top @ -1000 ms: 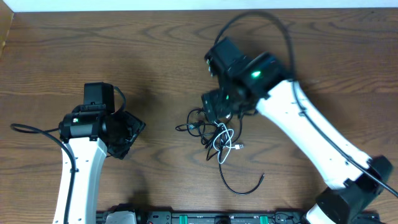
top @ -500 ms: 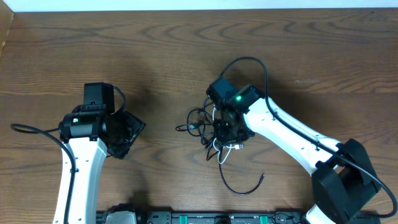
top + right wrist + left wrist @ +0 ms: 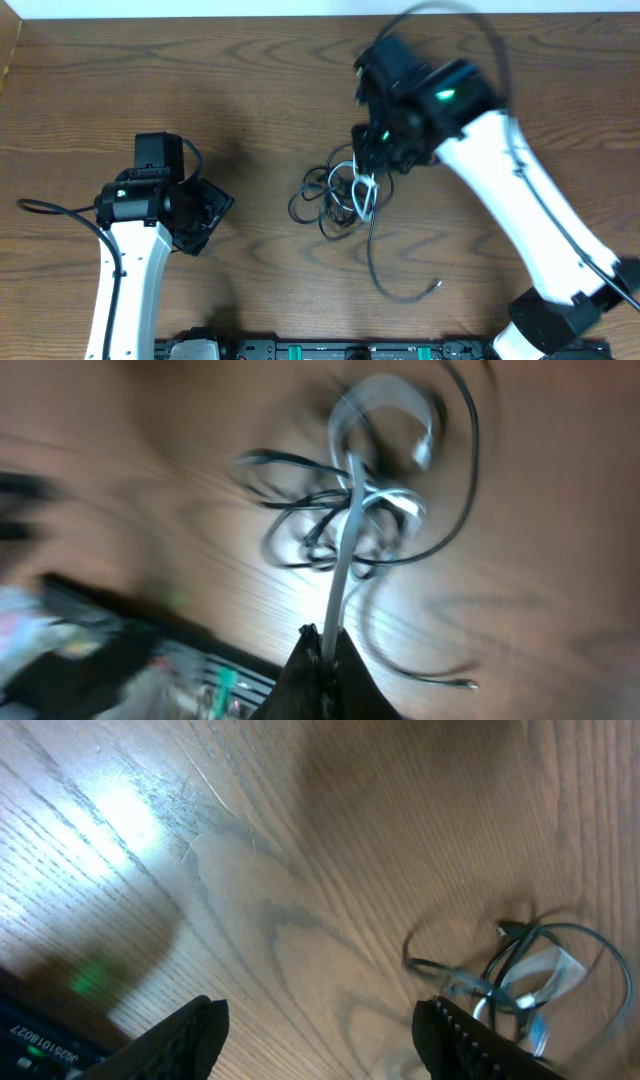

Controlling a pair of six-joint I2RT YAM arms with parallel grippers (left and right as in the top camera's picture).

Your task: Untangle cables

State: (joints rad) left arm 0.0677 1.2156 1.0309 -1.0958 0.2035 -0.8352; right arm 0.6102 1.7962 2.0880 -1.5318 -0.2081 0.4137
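Tangle of thin flexible cables [image 3: 330,205], mostly black with one white, lying near the middle of the brown wood-grain surface [image 3: 250,80]. The loops overlap closely and cross one another, so no cord lies fully free of the rest. One long black cord [image 3: 375,270] trails out of the knot toward the near edge and ends in a small plug end [image 3: 437,285], which lies apart from the heap.

The right tool [image 3: 370,150] sits over the far right side of the tangle. In the right wrist view its fingers are pressed together on the white cord [image 3: 345,540], which runs straight from the loops into the grip. The picture is motion-blurred, so it cannot be told how much of the knot hangs from this strand and how much rests on the wood.

The left tool [image 3: 205,215] is well apart from the cables, to their left. Its jaws stand apart with nothing between them, as the left wrist view shows, and the heap lies beyond them at the right of that view.

Progress, as a judgement: early. One strand has been seized and nothing is separated. The white cord is not yet drawn clear of the black loops, and the black cords among themselves are not yet parted or laid out singly. The idle left tool would probably be needed to hold down the remainder while the white cord is pulled.
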